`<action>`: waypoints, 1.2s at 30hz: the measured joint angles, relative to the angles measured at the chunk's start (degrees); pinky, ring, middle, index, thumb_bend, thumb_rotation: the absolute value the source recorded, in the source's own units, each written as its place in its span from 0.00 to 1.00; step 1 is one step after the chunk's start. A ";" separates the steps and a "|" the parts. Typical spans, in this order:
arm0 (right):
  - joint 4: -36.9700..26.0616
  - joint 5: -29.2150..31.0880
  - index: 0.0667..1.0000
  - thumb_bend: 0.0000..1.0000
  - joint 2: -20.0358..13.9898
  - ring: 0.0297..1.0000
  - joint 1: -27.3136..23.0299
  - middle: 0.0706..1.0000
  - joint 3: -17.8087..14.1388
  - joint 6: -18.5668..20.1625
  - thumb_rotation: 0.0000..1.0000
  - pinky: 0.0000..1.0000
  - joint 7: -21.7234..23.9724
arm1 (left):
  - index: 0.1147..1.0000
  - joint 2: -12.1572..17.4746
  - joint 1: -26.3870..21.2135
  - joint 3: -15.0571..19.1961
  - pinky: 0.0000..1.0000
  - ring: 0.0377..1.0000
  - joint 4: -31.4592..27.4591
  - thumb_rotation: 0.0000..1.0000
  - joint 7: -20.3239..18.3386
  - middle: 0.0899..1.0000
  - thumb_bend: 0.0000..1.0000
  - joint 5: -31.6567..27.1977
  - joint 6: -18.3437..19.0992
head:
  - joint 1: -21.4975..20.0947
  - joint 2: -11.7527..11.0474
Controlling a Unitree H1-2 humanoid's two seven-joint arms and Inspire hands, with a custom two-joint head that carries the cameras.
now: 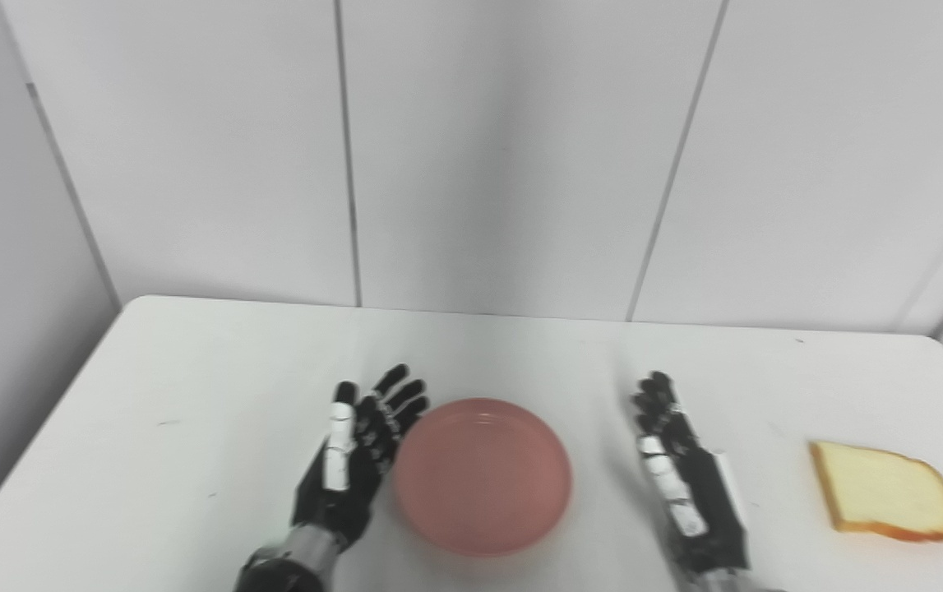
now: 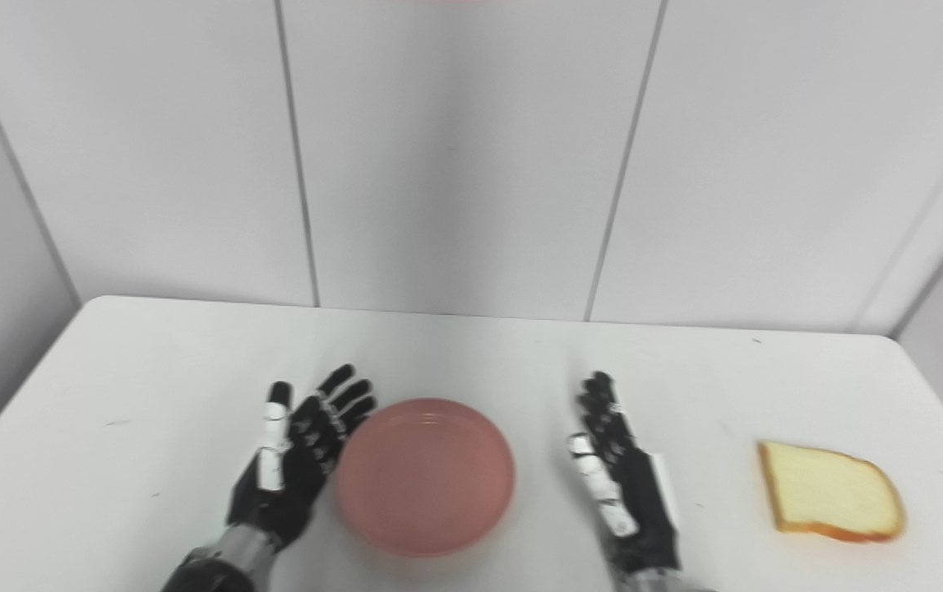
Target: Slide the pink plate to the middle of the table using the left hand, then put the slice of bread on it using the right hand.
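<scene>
A round pink plate (image 1: 481, 474) lies near the middle of the white table (image 1: 191, 386), close to the front edge. My left hand (image 1: 353, 456) is open, palm toward the plate, right at its left rim; contact cannot be told. My right hand (image 1: 686, 481) is open and empty, fingers straight, standing on edge a short way right of the plate. A slice of bread (image 1: 884, 492) with a tan crust lies flat on the table to the right of my right hand, apart from it. The same shows in the right eye view: plate (image 2: 424, 474), bread (image 2: 831, 492).
White wall panels (image 1: 504, 156) rise straight behind the table's far edge. The table's rounded far corners show at left and right. Bare tabletop lies to the left of my left hand and behind the plate.
</scene>
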 measured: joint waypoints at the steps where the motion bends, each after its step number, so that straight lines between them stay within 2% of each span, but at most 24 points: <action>1: 0.11 0.00 0.92 0.74 0.52 0.92 -0.10 0.92 -0.05 -0.10 0.64 1.00 -0.32 | 0.89 -0.03 0.14 0.03 0.97 0.93 0.01 0.97 -0.29 0.91 0.78 -0.15 -0.21 | -1.22 0.00; 3: 0.53 -0.12 0.92 0.75 1.40 0.92 -0.39 0.91 -0.03 -1.04 0.64 1.00 -1.04 | 0.90 -0.05 0.43 0.04 0.99 0.93 0.03 0.96 -0.77 0.91 0.78 -0.78 -0.50 | -1.23 0.00; 4: 0.90 -0.36 0.91 0.75 1.65 0.92 -0.52 0.91 0.01 -1.49 0.64 1.00 -1.32 | 0.90 -0.06 0.56 0.05 0.99 0.94 0.02 0.95 -0.95 0.92 0.77 -0.96 -0.60 | -3.06 0.09; 8: 1.42 -2.56 0.91 0.75 2.35 0.91 -0.88 0.90 0.49 -2.04 0.65 0.98 -2.74 | 0.92 -0.13 1.07 -0.02 1.00 0.95 0.24 0.94 -1.72 0.92 0.80 -1.23 -1.86 | -4.65 -0.17; 14: 1.51 -4.88 0.92 0.76 2.99 0.92 -1.16 0.91 1.27 -2.06 0.69 0.99 -4.58 | 0.95 0.08 1.28 -2.06 1.00 0.99 1.46 0.98 -2.06 0.96 0.81 0.82 -4.74 | -4.66 -0.44; 16: 1.51 -5.02 0.92 0.75 3.00 0.92 -1.16 0.92 1.51 -2.06 0.69 1.00 -4.59 | 0.96 0.04 1.30 -2.83 1.00 1.00 2.17 0.98 -2.03 0.97 0.81 1.78 -5.83 | -5.19 -0.88; 18: 1.71 -4.98 0.92 0.76 2.99 0.92 -1.16 0.92 1.61 -2.08 0.69 0.99 -4.59 | 0.96 -0.12 1.27 -3.04 1.00 1.00 2.87 0.96 -2.00 0.97 0.82 2.19 -7.07 | -7.46 -2.45; 20: 2.18 -4.99 0.93 0.74 2.96 0.92 -1.23 0.92 1.65 -2.25 0.71 1.00 -4.59 | 0.97 -0.18 1.02 -3.09 1.00 1.00 3.71 0.96 -1.96 0.98 0.82 2.68 -7.80 | -7.47 -2.46; 21: 2.54 -5.04 0.93 0.73 2.89 0.92 -1.28 0.93 1.71 -2.37 0.71 1.00 -4.59 | 0.97 -0.26 0.73 -3.09 1.00 1.00 4.34 0.97 -1.88 0.98 0.82 2.98 -8.33 | -8.17 -3.77; 24: 3.51 -4.61 0.94 0.73 2.43 0.93 -1.65 0.93 2.20 -3.04 0.73 1.00 -3.99 | 0.97 -0.40 -0.01 -3.18 1.00 1.00 6.34 0.99 -1.52 0.99 0.83 4.32 -10.02 | -8.26 -4.22; 26: 3.88 -4.63 0.93 0.73 2.06 0.92 -1.88 0.92 2.32 -3.42 0.72 0.99 -3.83 | 0.98 -0.61 -0.70 -3.17 1.00 1.00 7.72 0.98 -1.28 1.00 0.83 5.12 -11.65 | -8.35 -5.35; 31: 4.86 -5.23 0.96 0.70 -0.94 0.93 -3.11 0.94 3.22 -5.17 0.64 0.95 -2.27 | 1.00 -1.68 -3.91 -2.91 1.00 1.00 12.64 0.99 0.82 1.00 0.79 8.23 -16.62 | -8.09 -6.15; 34: 4.42 -5.94 0.95 0.68 -5.44 0.94 -3.02 0.93 3.32 -4.66 0.62 0.94 0.23 | 1.00 -2.06 -4.29 -2.72 1.00 1.00 12.98 0.99 1.50 1.00 0.78 8.54 -18.62 | -7.82 -5.89; 36: 3.31 -7.84 0.95 0.68 -8.97 0.94 -2.69 0.92 2.69 -3.08 0.60 0.96 0.29 | 1.00 -2.14 -4.30 -2.58 1.00 1.00 13.04 1.00 2.09 1.00 0.78 9.16 -19.32 | -7.82 -5.89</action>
